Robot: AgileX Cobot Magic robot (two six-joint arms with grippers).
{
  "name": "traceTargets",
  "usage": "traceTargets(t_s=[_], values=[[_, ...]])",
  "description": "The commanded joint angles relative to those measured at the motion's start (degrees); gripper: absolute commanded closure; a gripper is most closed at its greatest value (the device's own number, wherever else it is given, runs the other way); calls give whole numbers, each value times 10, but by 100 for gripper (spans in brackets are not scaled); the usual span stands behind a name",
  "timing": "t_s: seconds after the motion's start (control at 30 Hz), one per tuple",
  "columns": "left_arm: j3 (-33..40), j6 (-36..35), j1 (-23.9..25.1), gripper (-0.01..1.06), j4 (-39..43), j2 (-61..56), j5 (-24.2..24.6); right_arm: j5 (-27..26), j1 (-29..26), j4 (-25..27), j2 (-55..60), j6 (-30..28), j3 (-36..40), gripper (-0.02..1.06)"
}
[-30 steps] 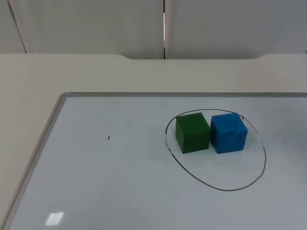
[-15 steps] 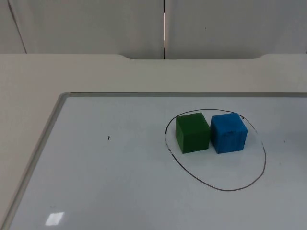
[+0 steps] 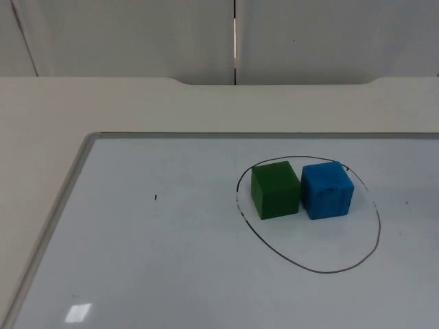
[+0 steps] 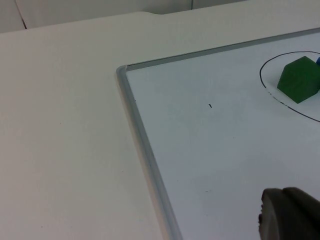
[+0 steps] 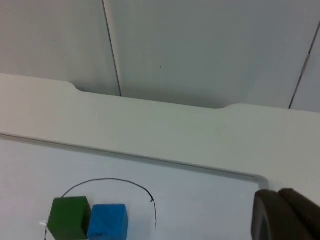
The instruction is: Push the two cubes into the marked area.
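Note:
A green cube (image 3: 274,190) and a blue cube (image 3: 327,190) stand side by side, touching, inside the hand-drawn black oval (image 3: 329,272) on the whiteboard. Both sit in the oval's far half. My left gripper (image 4: 289,216) hangs over the board's left part, well away from the green cube (image 4: 300,80). My right gripper (image 5: 285,216) is in motion, off to the right near the board's far corner, apart from the green cube (image 5: 70,217) and the blue cube (image 5: 107,221).
The whiteboard's metal frame (image 3: 68,185) runs along the left and far sides on the white table. A grey partition wall (image 3: 137,34) closes the back. A small black mark (image 3: 155,198) sits on the board's left part.

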Motion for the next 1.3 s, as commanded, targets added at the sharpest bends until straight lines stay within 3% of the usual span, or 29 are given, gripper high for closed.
traceTargets(t_s=[0.0,0.47,1.13,1.27], values=[[2,0,1,105,4,-2,-1,29,-1,-1,-38,-3,21,104],[2,0,1,105,4,-2,-1,100,-1,-1,-182,-3,90,104],[2,0,1,105,4,-2,-1,214,-1,18,-349,-3,94,104],[2,0,1,105,4,-2,-1,227,-1,31,-366,-37,94,104]])
